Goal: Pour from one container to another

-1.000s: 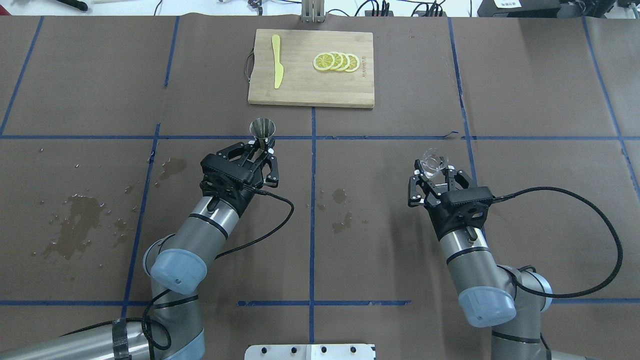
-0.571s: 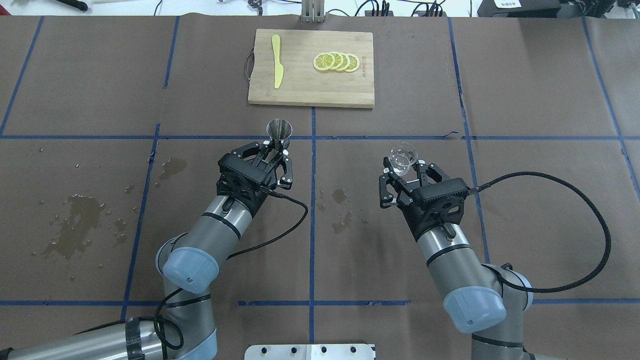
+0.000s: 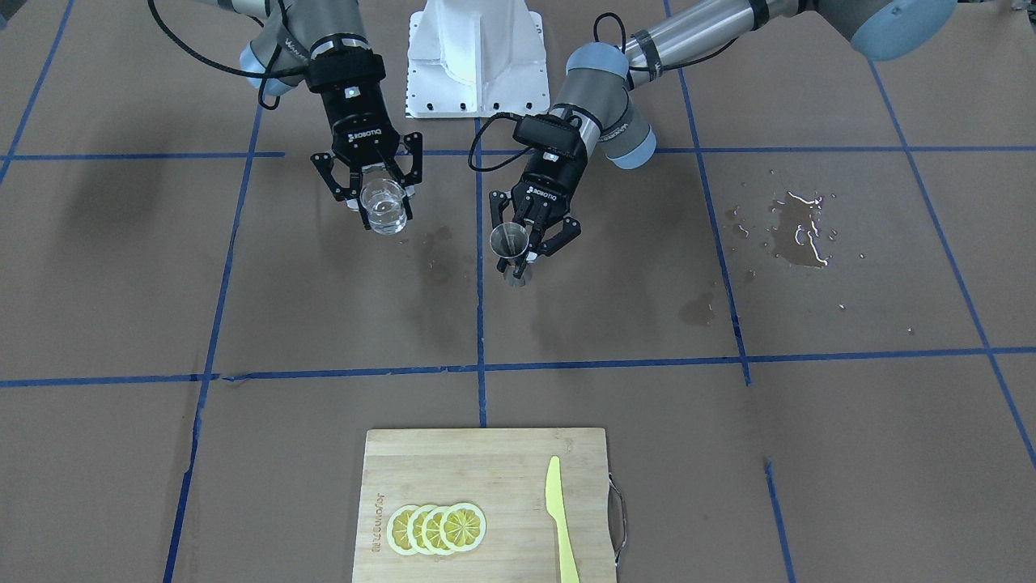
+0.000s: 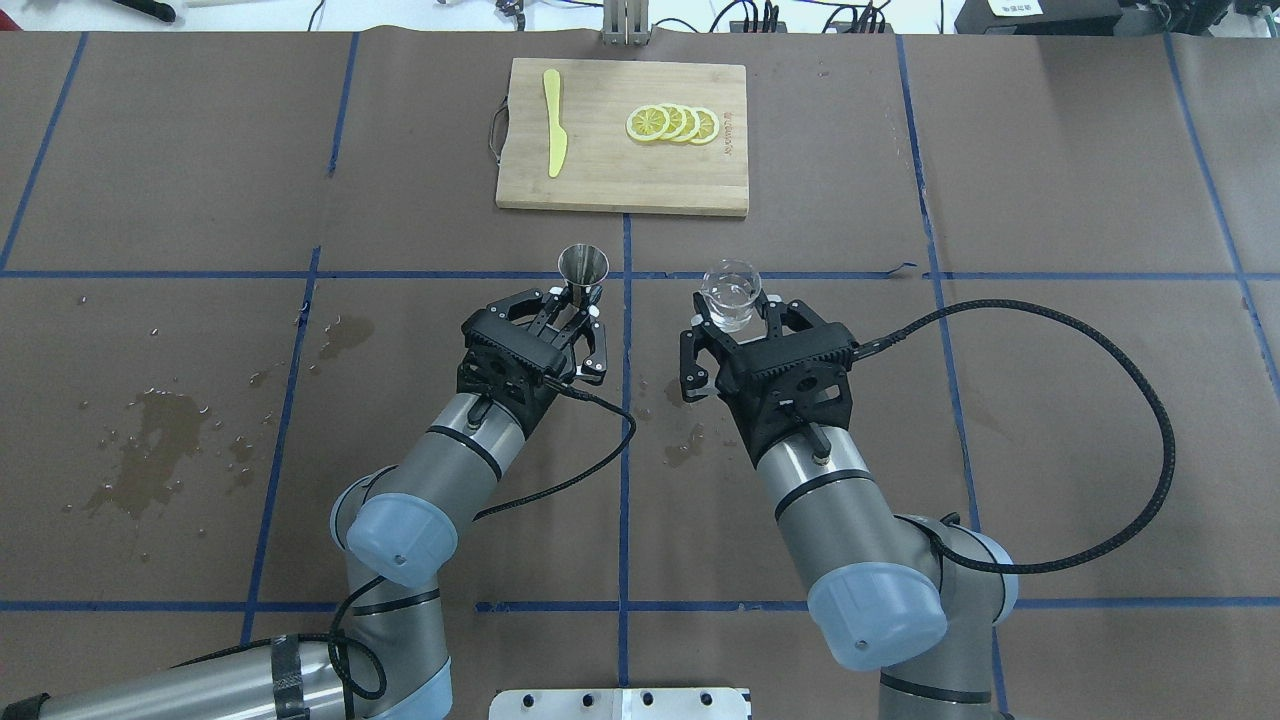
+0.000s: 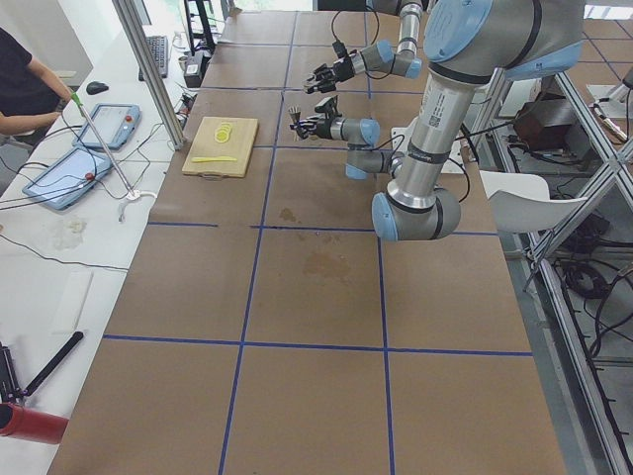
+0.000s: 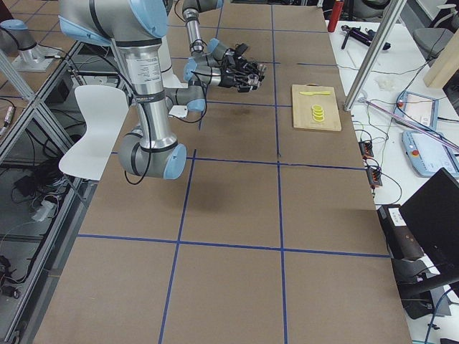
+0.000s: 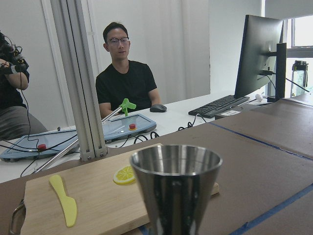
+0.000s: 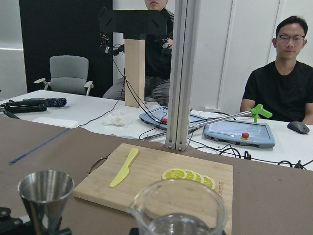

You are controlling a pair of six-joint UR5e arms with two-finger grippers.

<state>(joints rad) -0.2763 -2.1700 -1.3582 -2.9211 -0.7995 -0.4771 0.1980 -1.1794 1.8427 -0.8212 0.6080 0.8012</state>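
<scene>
My left gripper (image 4: pixel 574 308) is shut on the waist of the steel hourglass jigger (image 4: pixel 583 267), which stands upright with its wide cup up. Just to its right, my right gripper (image 4: pixel 736 314) is shut on the small clear glass cup (image 4: pixel 730 292), also upright, with a little clear liquid in it. The two vessels sit side by side with a gap between them, on either side of the blue centre line. In the front-facing view the glass cup (image 3: pixel 383 206) is on the left and the jigger (image 3: pixel 509 243) on the right. The left wrist view shows the jigger (image 7: pixel 176 191) in the foreground. The right wrist view shows the cup rim (image 8: pixel 178 208) and the jigger (image 8: pixel 45 196).
A wooden cutting board (image 4: pixel 620 180) lies at the far centre with lemon slices (image 4: pixel 672 123) and a yellow plastic knife (image 4: pixel 553 135). Wet stains mark the brown mat at left (image 4: pixel 150 450) and centre (image 4: pixel 682 445). Beyond the table, people (image 7: pixel 124 73) sit at a desk with monitors.
Both arms have moved toward the centre line. The right gripper carried the glass cup left and slightly forward, the left carried the jigger right, and the gap between them has narrowed.
</scene>
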